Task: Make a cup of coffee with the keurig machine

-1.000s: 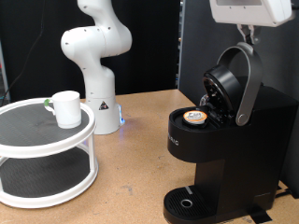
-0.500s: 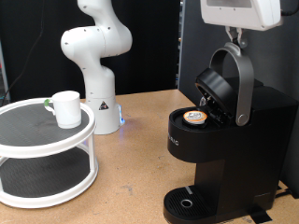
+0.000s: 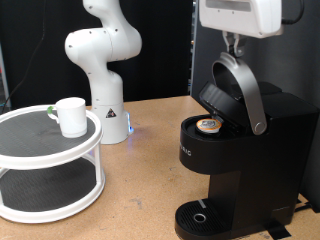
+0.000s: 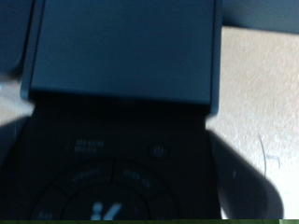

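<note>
The keurig [image 3: 235,150] is matte black and boxy, standing on the wooden surface [image 3: 140,170] at the exterior view's right, lid [image 3: 232,92] raised halfway, a tan-topped pod [image 3: 208,126] sitting in its chamber. The pincer [image 3: 234,45] hangs at the lid's grey handle; its fingers are closed. The white cup [image 3: 70,116] stands on a round two-tier shelf [image 3: 45,160] at left. The wrist view is dark and blurred, showing the lid [image 4: 121,56], faint buttons and some of the wooden surface.

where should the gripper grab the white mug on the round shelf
Grip the cup across its rim and wall, coming down from above: it stands upright with an open mouth on the top tier of the white stand, with nothing above it. Its handle is on the left here. The gripper is at the keurig machine lid.
</note>
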Robot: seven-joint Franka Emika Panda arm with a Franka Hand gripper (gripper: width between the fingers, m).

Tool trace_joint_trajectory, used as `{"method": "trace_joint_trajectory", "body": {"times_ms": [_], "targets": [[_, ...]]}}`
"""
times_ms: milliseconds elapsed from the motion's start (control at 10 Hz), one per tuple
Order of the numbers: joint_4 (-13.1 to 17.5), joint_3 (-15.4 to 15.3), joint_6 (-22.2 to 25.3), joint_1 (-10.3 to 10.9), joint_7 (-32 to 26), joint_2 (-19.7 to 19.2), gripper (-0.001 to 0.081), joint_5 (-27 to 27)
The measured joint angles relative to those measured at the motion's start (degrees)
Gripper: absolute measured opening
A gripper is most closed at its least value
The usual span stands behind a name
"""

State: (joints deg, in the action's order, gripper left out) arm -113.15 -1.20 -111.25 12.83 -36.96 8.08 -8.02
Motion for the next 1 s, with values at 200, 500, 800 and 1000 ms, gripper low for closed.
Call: {"method": "trace_joint_trajectory", "body": {"times_ms": [200, 500, 800, 1000], "targets": [[-0.9, 0.8, 0.3, -0.9, -0.9, 0.0, 0.0004, 2.2], [-2.8, 1.5, -0.3, -2.2, -1.4, 0.0, 0.0004, 4.1], [-5.8, 2.4, -2.6, -3.0, -2.2, -0.4, 0.0004, 5.6], [-9.2, 2.7, -6.3, -3.2, -2.8, -0.8, 0.0004, 5.7]]}}
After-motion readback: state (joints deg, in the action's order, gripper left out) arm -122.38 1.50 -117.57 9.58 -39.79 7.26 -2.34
